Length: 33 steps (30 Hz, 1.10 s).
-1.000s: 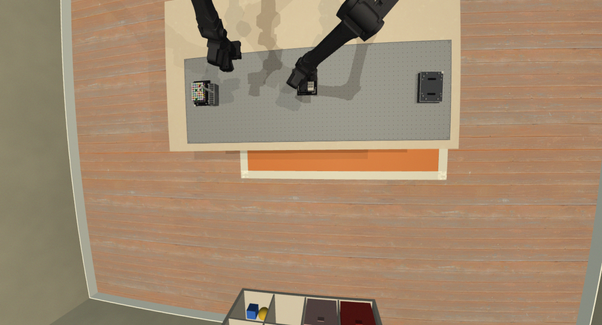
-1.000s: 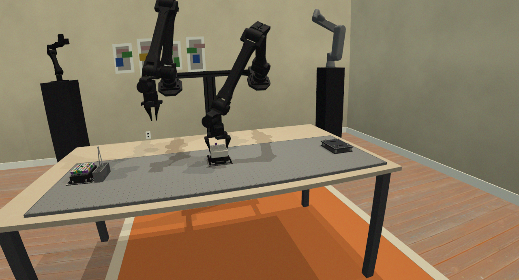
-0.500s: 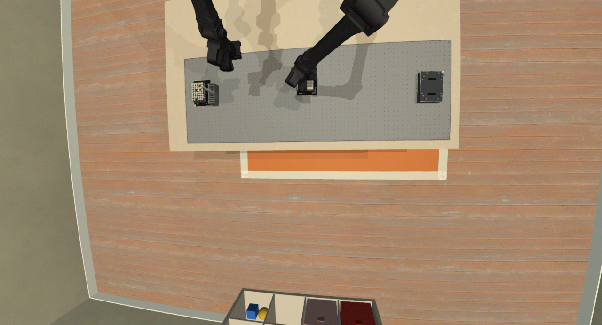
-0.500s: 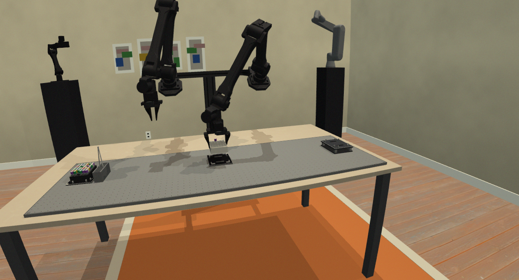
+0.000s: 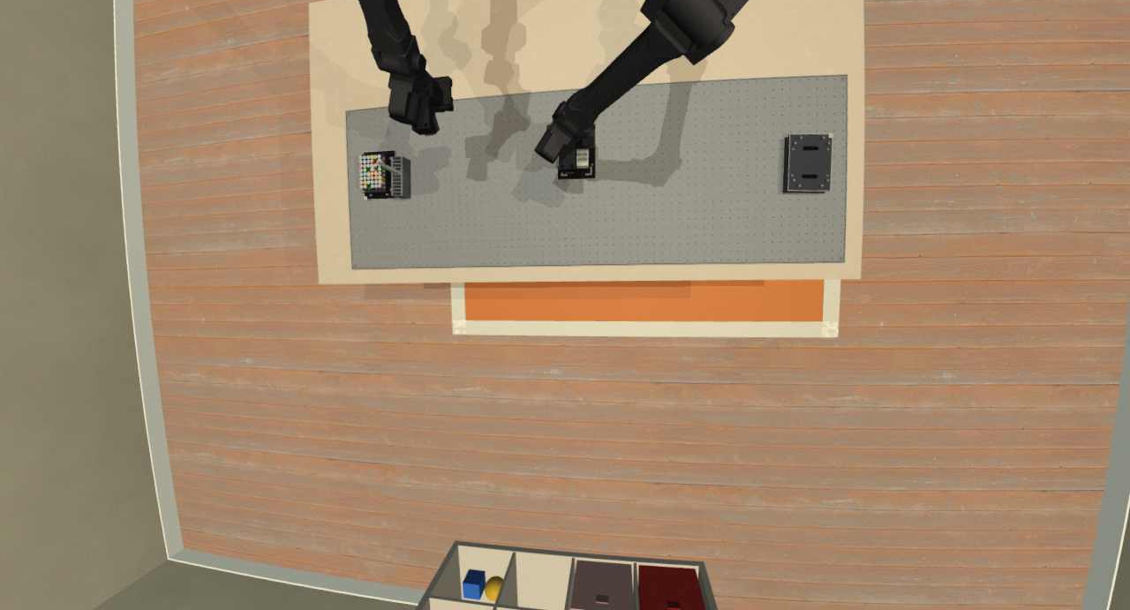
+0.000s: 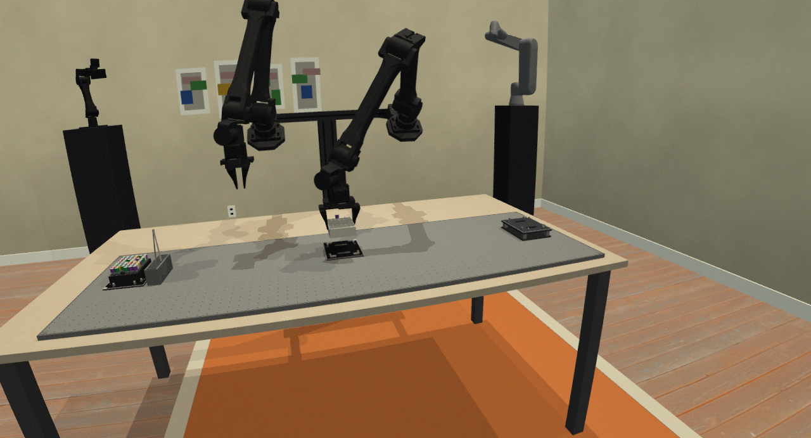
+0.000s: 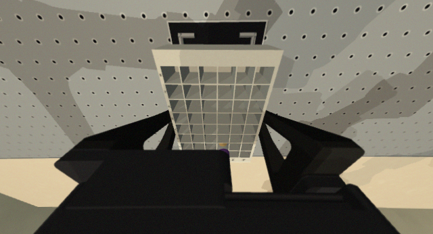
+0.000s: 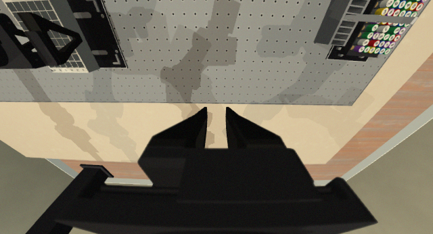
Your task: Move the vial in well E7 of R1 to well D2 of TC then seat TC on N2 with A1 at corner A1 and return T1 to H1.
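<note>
The pale tube carrier TC (image 5: 582, 157) (image 6: 341, 229) (image 7: 216, 58) is held up level, with a gap under it in the exterior view. My left gripper (image 6: 341, 222) (image 7: 216, 112) is shut on its two long sides. One purple-capped vial (image 6: 336, 215) stands in TC, in the column beside the letter E; its row is partly hidden. My right gripper (image 6: 240, 186) (image 8: 216, 111) is empty, its fingers a little apart, high above the table. N2 (image 5: 809, 163) (image 6: 526, 229) stands empty. Forceps T1 (image 6: 155, 245) (image 8: 382, 17) stand in holder H1 (image 6: 158, 269) (image 8: 329, 21).
A low black nest (image 6: 343, 254) (image 7: 216, 28) (image 8: 101, 34) with corner locators lies beneath TC. Rack R1 (image 6: 125, 277), full of colour-capped vials, sits beside H1 at the far end from N2. The pegboard (image 5: 711, 211) (image 6: 425, 265) carries them all.
</note>
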### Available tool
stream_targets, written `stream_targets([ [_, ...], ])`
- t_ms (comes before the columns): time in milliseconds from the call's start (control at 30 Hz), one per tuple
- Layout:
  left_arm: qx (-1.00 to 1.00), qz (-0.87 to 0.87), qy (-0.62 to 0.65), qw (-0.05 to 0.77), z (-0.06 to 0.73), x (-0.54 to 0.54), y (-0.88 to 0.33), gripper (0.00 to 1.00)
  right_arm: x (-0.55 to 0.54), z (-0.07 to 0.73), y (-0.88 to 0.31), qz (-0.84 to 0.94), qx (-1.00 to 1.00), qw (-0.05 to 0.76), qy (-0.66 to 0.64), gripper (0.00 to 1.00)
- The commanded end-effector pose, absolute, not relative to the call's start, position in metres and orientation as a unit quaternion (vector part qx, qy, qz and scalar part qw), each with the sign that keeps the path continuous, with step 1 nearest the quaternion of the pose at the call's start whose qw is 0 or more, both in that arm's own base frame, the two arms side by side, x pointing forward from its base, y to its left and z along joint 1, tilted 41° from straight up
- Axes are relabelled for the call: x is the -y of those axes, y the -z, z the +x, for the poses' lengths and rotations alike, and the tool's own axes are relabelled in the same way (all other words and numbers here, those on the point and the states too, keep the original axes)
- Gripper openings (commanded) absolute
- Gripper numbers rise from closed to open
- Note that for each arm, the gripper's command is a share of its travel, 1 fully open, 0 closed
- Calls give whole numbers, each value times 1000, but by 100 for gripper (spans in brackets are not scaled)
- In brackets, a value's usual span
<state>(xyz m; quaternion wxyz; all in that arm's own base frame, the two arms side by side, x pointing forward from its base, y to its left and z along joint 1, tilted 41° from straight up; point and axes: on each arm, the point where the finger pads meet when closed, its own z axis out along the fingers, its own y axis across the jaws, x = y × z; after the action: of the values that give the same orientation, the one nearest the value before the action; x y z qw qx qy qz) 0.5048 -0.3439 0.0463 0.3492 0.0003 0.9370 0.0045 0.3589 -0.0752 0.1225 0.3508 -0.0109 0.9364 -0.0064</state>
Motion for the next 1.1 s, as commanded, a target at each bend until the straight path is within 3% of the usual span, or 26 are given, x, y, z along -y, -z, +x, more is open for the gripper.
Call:
stream_targets([
  [0,-934,-3,3,357,507,350,-56,0,77,363,-131,-7,-933,358,8,24],
  [1067,-932,0,1,364,523,279,-75,0,77,363,-131,-7,-933,358,8,24],
])
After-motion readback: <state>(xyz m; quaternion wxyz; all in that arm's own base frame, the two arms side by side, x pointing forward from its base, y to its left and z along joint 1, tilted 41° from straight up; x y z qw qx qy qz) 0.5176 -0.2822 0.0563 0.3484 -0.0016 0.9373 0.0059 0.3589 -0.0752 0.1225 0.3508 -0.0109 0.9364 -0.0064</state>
